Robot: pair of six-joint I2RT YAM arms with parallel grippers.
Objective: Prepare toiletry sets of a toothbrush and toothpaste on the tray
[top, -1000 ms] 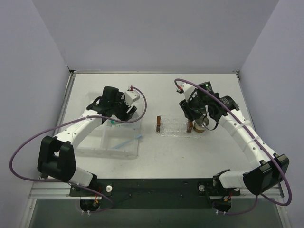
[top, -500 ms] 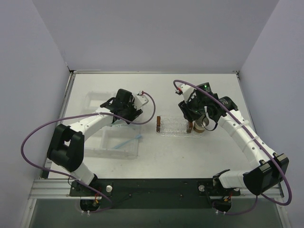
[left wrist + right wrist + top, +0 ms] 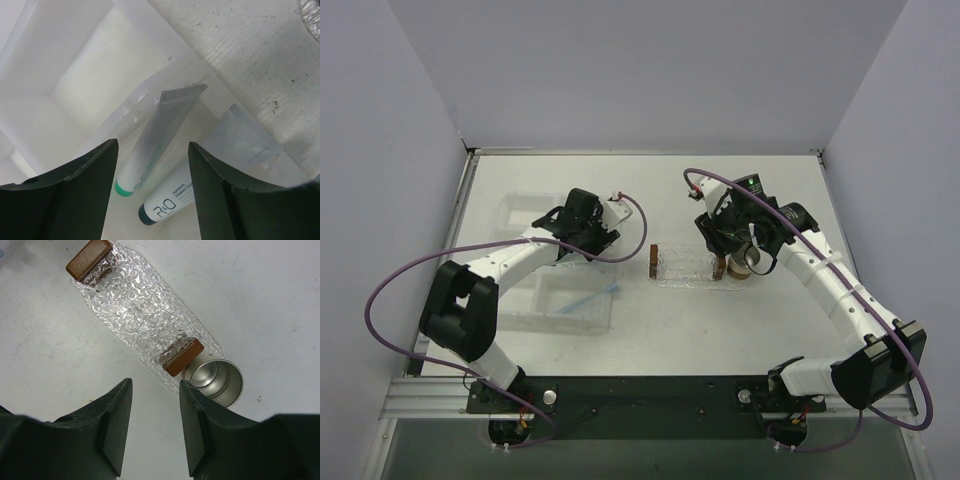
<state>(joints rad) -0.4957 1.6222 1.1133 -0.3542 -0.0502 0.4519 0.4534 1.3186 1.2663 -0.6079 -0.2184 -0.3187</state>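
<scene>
Two toothpaste tubes lie in a compartment of the clear box. One has a green cap (image 3: 146, 150), the other a dark cap and "R&O" print (image 3: 172, 200). My left gripper (image 3: 152, 146) hangs open above them, both cap ends showing between its fingers with gaps on each side. The light-blue toothbrush (image 3: 592, 297) lies in the box's near compartment. The bumpy clear tray (image 3: 140, 310) (image 3: 688, 266) has a brown block at each end and nothing on it. My right gripper (image 3: 155, 385) is open and holds nothing, over bare table just short of the tray's near end.
A small metal cup (image 3: 218, 383) (image 3: 747, 262) stands upright against the tray's right end. The clear compartment box (image 3: 525, 300) sits at the left, its walls (image 3: 135, 30) close around my left fingers. Grey walls enclose the table on three sides.
The left arm swung right and its gripper came over the tubes in the box, narrowing a little, then held still. The right arm stayed almost still.
</scene>
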